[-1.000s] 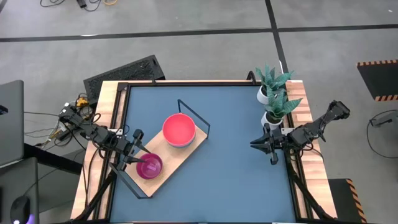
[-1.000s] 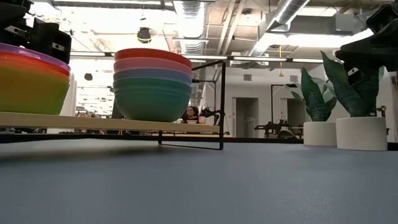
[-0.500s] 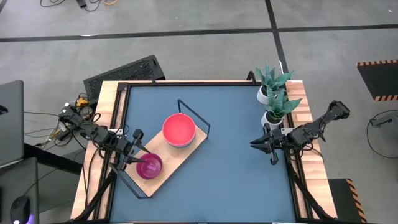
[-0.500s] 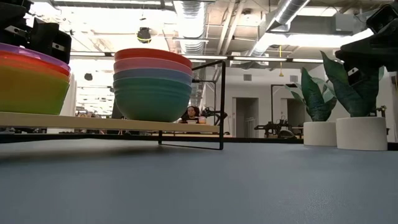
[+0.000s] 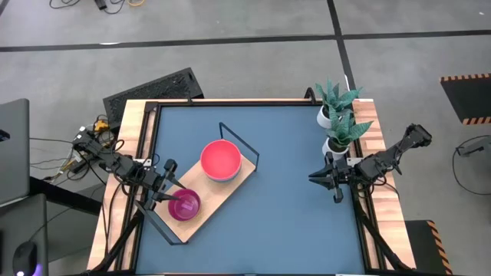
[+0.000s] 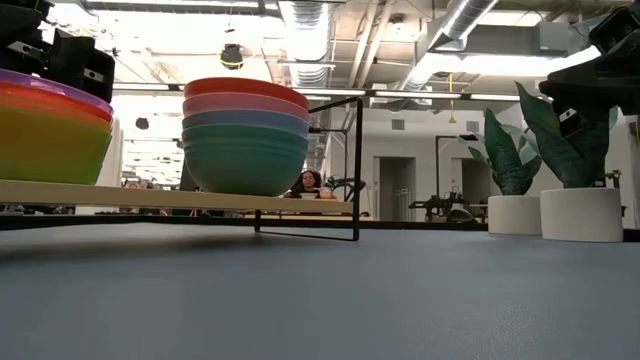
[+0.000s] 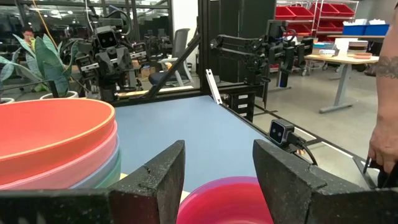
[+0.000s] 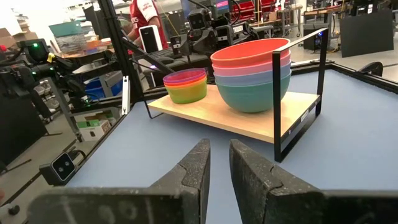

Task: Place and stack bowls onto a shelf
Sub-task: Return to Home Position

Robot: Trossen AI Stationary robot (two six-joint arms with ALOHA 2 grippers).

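Note:
The shelf (image 5: 220, 198) lies slantwise on the table's left half. On it stand two stacks of bowls. The large stack (image 6: 246, 135) has red on top, then pink, blue and dark green. The small stack (image 6: 50, 125) has purple on top (image 5: 185, 205), then red and yellow. My left gripper (image 5: 170, 193) is open just above the small stack's rim (image 7: 230, 199), on its left side, and touches nothing. My right gripper (image 5: 316, 178) hovers by the table's right edge with its fingers (image 8: 199, 165) almost together, empty.
Two white plant pots (image 5: 336, 126) stand at the table's far right corner, just beyond my right gripper. The shelf's black wire frame (image 5: 239, 142) rises at its far end, beside the large stack. The blue tabletop (image 5: 291, 222) lies between the shelf and my right arm.

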